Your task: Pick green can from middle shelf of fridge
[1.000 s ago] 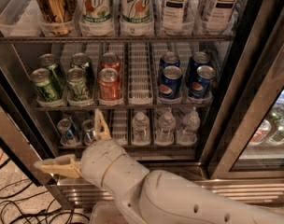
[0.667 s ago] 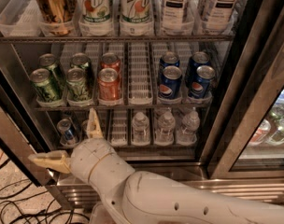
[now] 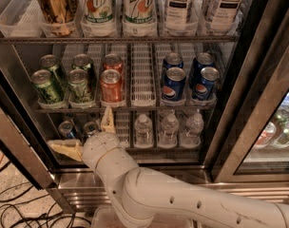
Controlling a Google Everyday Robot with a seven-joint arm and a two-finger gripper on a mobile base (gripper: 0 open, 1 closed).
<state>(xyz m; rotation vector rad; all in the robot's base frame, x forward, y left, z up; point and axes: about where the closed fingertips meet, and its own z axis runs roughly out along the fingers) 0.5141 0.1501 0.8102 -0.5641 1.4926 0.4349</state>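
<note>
The dark-green can (image 3: 80, 86) with pale mottled print stands at the front of the second lane on the middle shelf (image 3: 143, 76), with a like can (image 3: 82, 62) behind it. Brighter green cans (image 3: 46, 86) stand to its left and a red-orange can (image 3: 111, 85) to its right. My gripper (image 3: 85, 135) is open wide and empty. It is below the middle shelf's front edge, in front of the lower rack. One finger (image 3: 108, 120) points up under the red-orange can and the other finger (image 3: 63, 149) points left. The fridge (image 3: 256, 84) has its door open.
Blue Pepsi cans (image 3: 173, 83) fill the right lanes of the middle shelf. Tall 7UP cans (image 3: 97, 7) and tea bottles (image 3: 178, 4) stand on the rack above. Water bottles (image 3: 169, 129) and small cans (image 3: 67, 129) stand on the rack below. Cables (image 3: 11, 208) lie on the floor at the left.
My gripper has moved forward and a little to the right, closer to the middle shelf's front edge. It stays open. The cans have not moved.
</note>
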